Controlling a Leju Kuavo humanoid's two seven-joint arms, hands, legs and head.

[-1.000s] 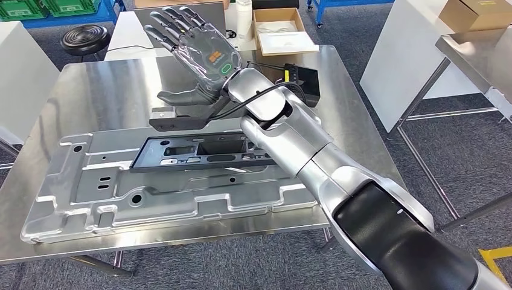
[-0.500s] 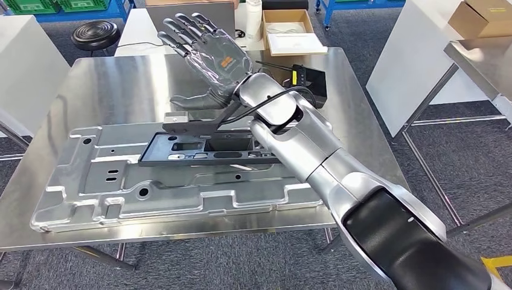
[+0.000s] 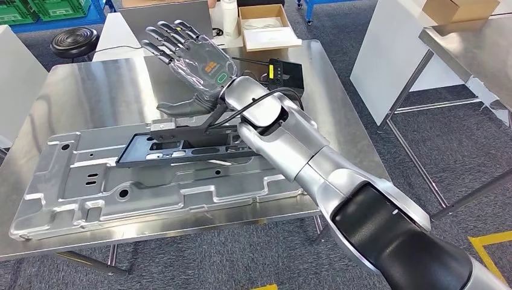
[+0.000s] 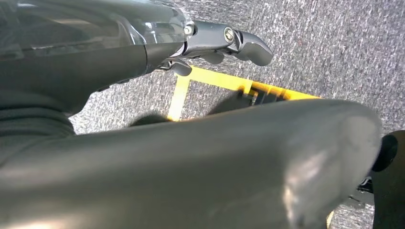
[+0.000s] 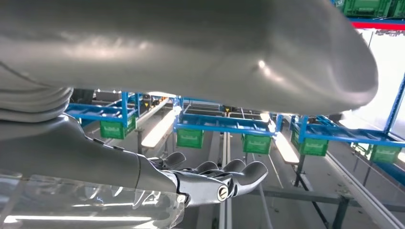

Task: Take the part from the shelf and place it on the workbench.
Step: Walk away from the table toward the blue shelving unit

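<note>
Fingers: spread and straight on the right hand, palm turned down, nothing in its grasp; the thumb juts toward the left, above the far end of the part.
Left hand: seen from its wrist camera, hanging over grey carpet; fingers are open with nothing between them.
Right arm: one silver arm, coming in from the near right and crossing above the right end of the part.
Part: one dark, long frame with cut-out openings, lying flat on top of the pressed panel, released, with the hand above its far edge and apart from it.
Pressed panel: one large silver stamped sheet, lying lengthwise across the near half of the workbench.
Workbench: one steel table with a bare, shiny far left area.
Black device: one, on the far right of the workbench, with a small yellow label; a black cable runs from it.
Cardboard box: one open box beyond the far edge of the workbench.
Stool: one black round stool, far left.
Green crates: two, far left corner.
Second steel table: one, far right, with one brown carton on it.
</note>
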